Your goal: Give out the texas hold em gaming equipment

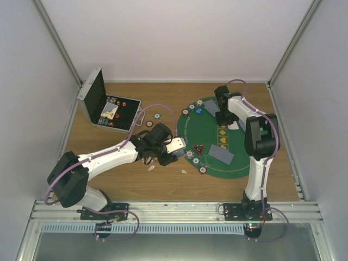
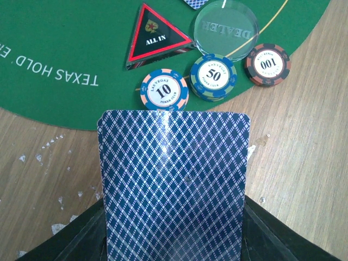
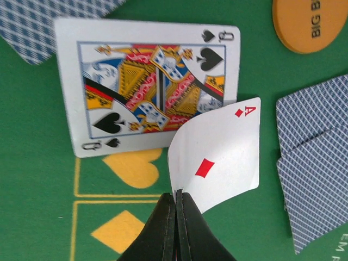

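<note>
Wooden desk (image 1: 163, 185) with a green mat (image 1: 187, 130) on its right half. Left jaws are clamped on a blue-backed deck (image 2: 174, 185) by its long sides, long axis aimed at the chips (image 2: 164, 89) on the mat's rim, held up above the table, probably to deal from. Right jaws pinch the ace (image 3: 217, 157) at a corner toward the far edge, tip slanting away beside the queen (image 3: 152, 81), likely next in that row.

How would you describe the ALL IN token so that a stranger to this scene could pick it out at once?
Find the green Texas Hold'em mat on the wooden table. Near its left edge, beside the clear dealer button and three striped chips, lies the ALL IN token. It alone is a triangle, black with a red border; those neighbours are round.
</note>
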`<state>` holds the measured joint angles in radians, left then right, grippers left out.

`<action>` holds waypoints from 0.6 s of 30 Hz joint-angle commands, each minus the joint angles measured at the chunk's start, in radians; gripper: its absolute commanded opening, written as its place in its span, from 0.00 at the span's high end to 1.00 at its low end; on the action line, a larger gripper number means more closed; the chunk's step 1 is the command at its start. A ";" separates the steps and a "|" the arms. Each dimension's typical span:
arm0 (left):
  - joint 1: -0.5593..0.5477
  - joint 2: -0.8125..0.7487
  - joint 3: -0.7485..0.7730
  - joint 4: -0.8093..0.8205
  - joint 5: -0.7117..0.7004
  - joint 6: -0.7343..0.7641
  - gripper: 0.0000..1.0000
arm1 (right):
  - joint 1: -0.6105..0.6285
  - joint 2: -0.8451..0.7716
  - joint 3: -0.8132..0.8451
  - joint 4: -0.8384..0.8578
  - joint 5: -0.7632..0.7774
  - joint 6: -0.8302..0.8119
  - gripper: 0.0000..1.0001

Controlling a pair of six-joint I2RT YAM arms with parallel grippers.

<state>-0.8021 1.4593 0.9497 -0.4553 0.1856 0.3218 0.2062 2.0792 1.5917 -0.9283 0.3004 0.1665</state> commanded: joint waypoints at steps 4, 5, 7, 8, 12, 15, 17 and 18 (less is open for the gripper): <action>0.004 -0.014 -0.005 0.051 0.010 -0.007 0.44 | 0.014 0.058 0.067 -0.009 -0.092 0.067 1.00; 0.004 -0.015 -0.005 0.051 0.010 -0.007 0.44 | 0.016 0.061 0.070 -0.008 -0.096 0.070 1.00; 0.004 -0.016 -0.006 0.051 0.010 -0.008 0.44 | 0.020 0.070 0.076 -0.008 -0.101 0.075 0.99; 0.004 -0.016 -0.006 0.050 0.008 -0.009 0.44 | 0.021 0.073 0.081 -0.008 -0.103 0.078 0.99; 0.004 -0.016 -0.006 0.052 0.009 -0.008 0.44 | 0.021 0.083 0.094 -0.012 -0.124 0.094 0.99; 0.004 -0.018 -0.008 0.052 0.011 -0.008 0.44 | 0.022 0.087 0.109 -0.018 -0.156 0.114 0.92; 0.004 -0.019 -0.008 0.052 0.008 -0.009 0.44 | 0.022 0.085 0.115 -0.017 -0.175 0.125 0.88; 0.004 -0.019 -0.008 0.052 0.006 -0.009 0.44 | 0.022 0.083 0.117 -0.018 -0.182 0.129 0.86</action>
<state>-0.8021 1.4593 0.9497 -0.4549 0.1860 0.3218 0.2218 2.1452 1.6779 -0.9337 0.1703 0.2584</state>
